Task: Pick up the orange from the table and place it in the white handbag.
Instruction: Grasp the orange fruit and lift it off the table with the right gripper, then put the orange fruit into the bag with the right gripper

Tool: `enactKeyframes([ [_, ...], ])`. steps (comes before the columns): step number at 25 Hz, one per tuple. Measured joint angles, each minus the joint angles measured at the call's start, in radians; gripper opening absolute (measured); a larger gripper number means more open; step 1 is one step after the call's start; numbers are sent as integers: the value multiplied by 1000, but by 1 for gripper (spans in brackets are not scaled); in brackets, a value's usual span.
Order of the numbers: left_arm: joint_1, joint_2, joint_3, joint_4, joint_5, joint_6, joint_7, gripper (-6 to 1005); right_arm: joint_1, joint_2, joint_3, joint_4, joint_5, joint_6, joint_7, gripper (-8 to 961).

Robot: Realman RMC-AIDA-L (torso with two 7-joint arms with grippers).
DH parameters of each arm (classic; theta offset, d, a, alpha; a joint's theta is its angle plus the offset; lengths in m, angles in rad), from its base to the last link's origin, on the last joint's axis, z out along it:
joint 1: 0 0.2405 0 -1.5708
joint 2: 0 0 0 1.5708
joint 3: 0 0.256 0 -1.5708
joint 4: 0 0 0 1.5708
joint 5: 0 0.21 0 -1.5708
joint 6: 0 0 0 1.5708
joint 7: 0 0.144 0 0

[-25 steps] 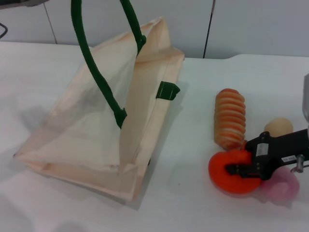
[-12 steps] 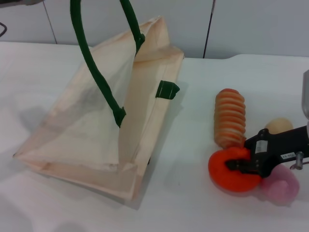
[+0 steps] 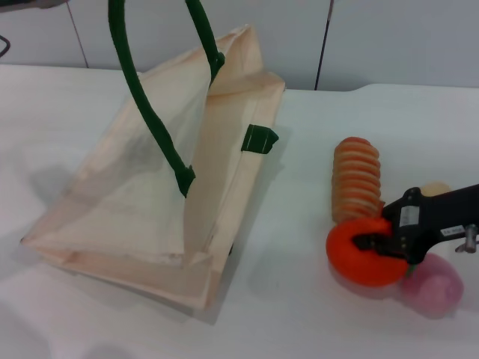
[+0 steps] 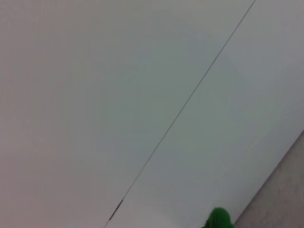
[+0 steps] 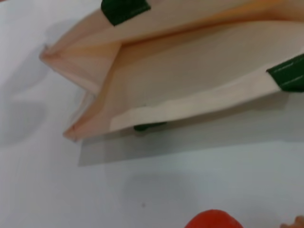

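The orange (image 3: 350, 258) sits at the right of the white table (image 3: 299, 314), held between the black fingers of my right gripper (image 3: 376, 245), which reaches in from the right edge and is shut on it. Its top edge also shows in the right wrist view (image 5: 213, 219). The white handbag (image 3: 150, 202) stands open at the left, well apart from the orange, also seen in the right wrist view (image 5: 190, 80). Its dark green handles (image 3: 142, 105) are pulled up out of the top of the head view. A green bit of handle (image 4: 217, 219) shows in the left wrist view; my left gripper is out of view.
A ridged orange-and-cream oblong (image 3: 356, 179) lies just behind the orange. A pink round fruit (image 3: 432, 290) lies to its right under the gripper, and a pale round fruit (image 3: 435, 188) peeks out behind the arm. Bare tabletop lies between the bag and the fruits.
My right gripper, shut on the orange, has risen slightly and shifted back a little with it. The pink fruit shows more. The bag has not moved.
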Motion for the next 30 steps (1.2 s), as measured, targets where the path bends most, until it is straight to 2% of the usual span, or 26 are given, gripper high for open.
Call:
enactKeyframes([
  [8,-3,1,0,2,0,1,0,123,14,1,32,-48,38,34,-5,147],
  [16,-15,1,0,21,0,2,0,124,87,8,8,-33,86,29,-11,92],
  [25,-28,14,0,77,4,1,5,125,218,9,-91,100,164,-98,-25,75],
  [30,-34,20,0,99,5,1,8,125,264,9,-164,146,221,-189,-26,70],
])
